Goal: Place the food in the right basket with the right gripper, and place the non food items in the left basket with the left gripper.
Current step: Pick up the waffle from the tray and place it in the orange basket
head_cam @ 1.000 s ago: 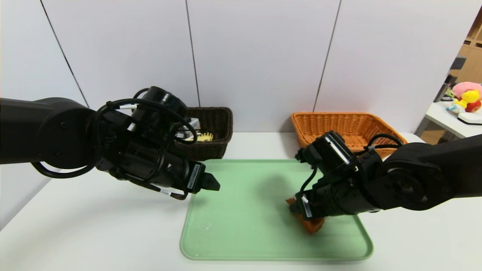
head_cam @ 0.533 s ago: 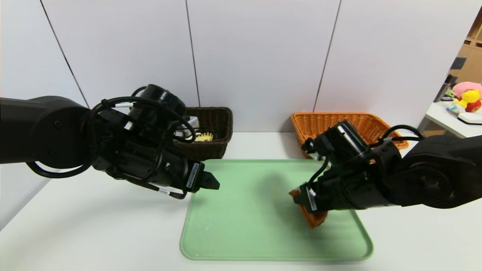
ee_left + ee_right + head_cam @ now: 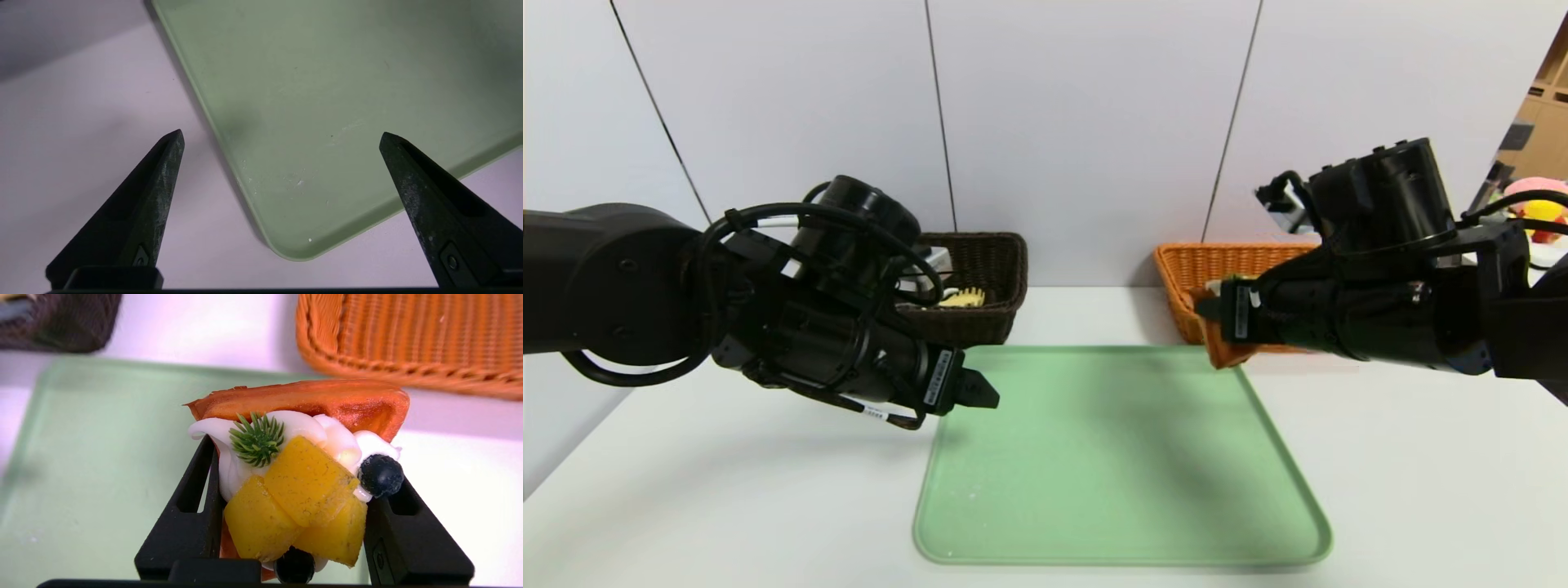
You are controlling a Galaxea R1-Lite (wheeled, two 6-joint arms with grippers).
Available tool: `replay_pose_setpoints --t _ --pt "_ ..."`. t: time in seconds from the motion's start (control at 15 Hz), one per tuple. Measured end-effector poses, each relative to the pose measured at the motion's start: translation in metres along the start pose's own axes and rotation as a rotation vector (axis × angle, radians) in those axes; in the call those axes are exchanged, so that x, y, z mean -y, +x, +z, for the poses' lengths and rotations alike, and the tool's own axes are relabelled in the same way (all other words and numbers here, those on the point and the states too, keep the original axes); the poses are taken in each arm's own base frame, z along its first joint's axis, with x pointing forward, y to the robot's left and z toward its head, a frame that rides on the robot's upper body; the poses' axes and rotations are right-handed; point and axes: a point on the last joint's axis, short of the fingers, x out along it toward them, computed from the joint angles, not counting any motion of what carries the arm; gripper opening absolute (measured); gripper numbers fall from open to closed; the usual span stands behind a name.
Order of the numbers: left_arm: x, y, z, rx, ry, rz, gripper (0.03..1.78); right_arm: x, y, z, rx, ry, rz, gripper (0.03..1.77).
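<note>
My right gripper (image 3: 1217, 327) (image 3: 292, 473) is shut on a toy waffle dessert (image 3: 302, 469) with an orange-brown shell, white cream, yellow fruit cubes and dark berries. It hangs raised above the far right corner of the green tray (image 3: 1119, 523), just in front of the orange right basket (image 3: 1258, 265) (image 3: 412, 339). The dessert's orange edge (image 3: 1225, 353) and a bit of its topping show in the head view. My left gripper (image 3: 976, 392) (image 3: 282, 136) stands open and empty over the tray's left edge (image 3: 212, 118). The dark brown left basket (image 3: 980, 282) at the back holds a yellow item (image 3: 964, 297) and a white one.
The baskets stand against a white wall at the table's back. A side table with plush toys (image 3: 1535, 208) is at the far right. The tray's floor carries nothing but small white crumbs (image 3: 300, 182).
My right gripper closed on the dessert, lifted it off the tray's right side and carried it up and back toward the orange basket. The left arm barely moved.
</note>
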Motion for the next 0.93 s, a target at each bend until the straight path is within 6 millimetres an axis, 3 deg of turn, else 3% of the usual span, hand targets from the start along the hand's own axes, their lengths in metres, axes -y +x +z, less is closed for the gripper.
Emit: replay_pose_setpoints --t 0.27,0.67,0.93 --pt "0.0 0.0 0.0 0.002 0.001 0.0 1.69 0.019 0.005 0.027 0.115 0.07 -0.045 0.88" --pt "0.0 0.005 0.001 0.0 0.002 0.001 1.69 0.057 0.04 0.057 0.204 0.156 -0.176 0.88" --pt "0.0 0.007 0.003 0.014 0.004 -0.003 1.69 0.073 0.071 0.064 0.215 0.178 -0.255 0.88"
